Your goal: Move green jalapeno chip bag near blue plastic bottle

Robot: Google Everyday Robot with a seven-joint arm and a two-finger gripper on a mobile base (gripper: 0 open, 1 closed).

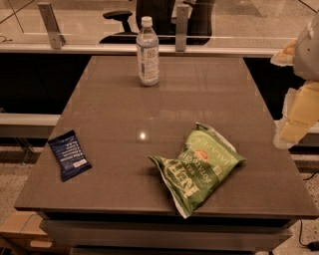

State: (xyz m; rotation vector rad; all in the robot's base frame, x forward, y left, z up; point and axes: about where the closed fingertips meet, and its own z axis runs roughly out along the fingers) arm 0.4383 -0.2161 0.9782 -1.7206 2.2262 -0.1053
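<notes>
The green jalapeno chip bag (198, 166) lies flat on the brown table (199, 89), near its front right, with one corner close to the front edge. The blue plastic bottle (147, 52) stands upright at the table's far edge, a little left of centre, clear with a white cap and pale label. My gripper (294, 119) hangs at the right edge of the view, beyond the table's right side, level with the bag's far end and apart from it. It holds nothing that I can see.
A small dark-blue flat packet (70, 154) lies near the table's front left edge. A glass partition with metal posts (50, 20) runs behind the table, with an office chair (159, 15) beyond it.
</notes>
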